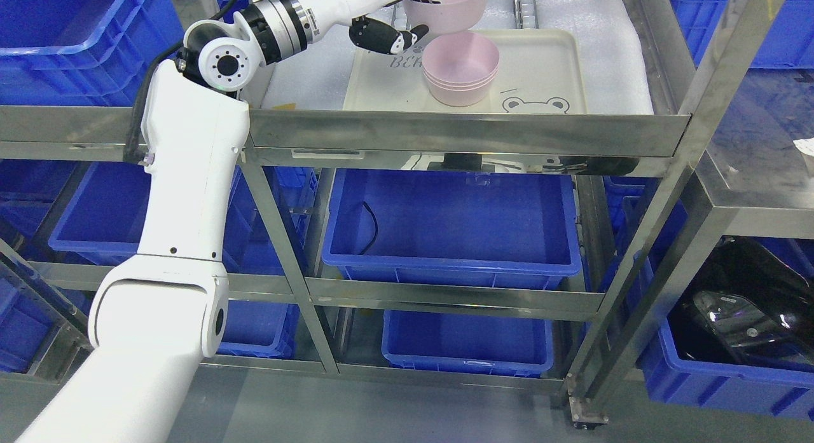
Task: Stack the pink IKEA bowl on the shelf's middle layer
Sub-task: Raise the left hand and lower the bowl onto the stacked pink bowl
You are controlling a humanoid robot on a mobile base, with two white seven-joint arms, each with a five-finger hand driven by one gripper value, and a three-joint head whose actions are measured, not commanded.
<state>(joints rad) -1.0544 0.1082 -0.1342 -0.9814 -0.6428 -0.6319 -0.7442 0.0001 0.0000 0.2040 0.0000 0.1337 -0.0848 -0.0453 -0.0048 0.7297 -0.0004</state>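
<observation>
Lettering "BEA" shows on cream plastic tray (pixel 547 55), remainder hidden behind stacked pink bowls; left hand (pixel 394 33) grips pink plastic bowl (pixel 448 7), top cropped, above them.

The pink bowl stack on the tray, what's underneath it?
The pink bowl stack sits on a cream tray with a bear drawing. The tray part right beneath is hidden. Above it, the left hand holds another pink bowl.

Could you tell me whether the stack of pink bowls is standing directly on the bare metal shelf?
No, the stack of pink bowls stands on a cream tray that lies on the shelf.
</observation>
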